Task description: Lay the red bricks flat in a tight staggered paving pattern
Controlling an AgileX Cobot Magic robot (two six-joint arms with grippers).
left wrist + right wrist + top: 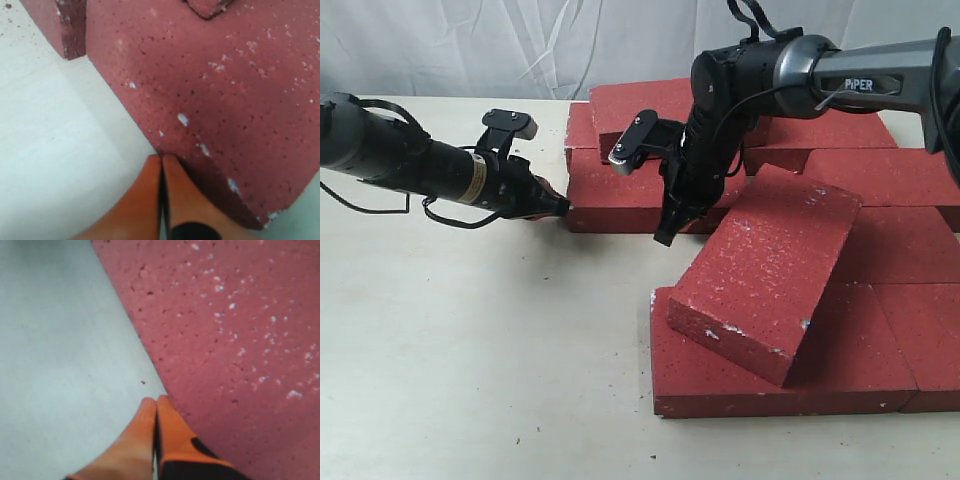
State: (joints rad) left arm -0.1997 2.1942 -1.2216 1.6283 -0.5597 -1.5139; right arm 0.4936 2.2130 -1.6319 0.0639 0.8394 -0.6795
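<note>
Several red bricks lie on the pale table. One red brick [765, 270] rests tilted across the flat front bricks [720, 385]. My left gripper [563, 207] is shut and empty, its tips [161, 157] touching the left end of a flat middle brick [620, 200] [225, 100]. My right gripper [663, 238] points down, shut and empty, at that brick's front edge. In the right wrist view its tips [155, 401] sit against the edge of a red brick [240, 340], with bare table beside it.
More red bricks lie flat at the back [640, 105] and at the right [910, 180]. Another brick's corner [60, 25] shows in the left wrist view. Bare table [470, 350] spreads to the left and front; a white curtain hangs behind.
</note>
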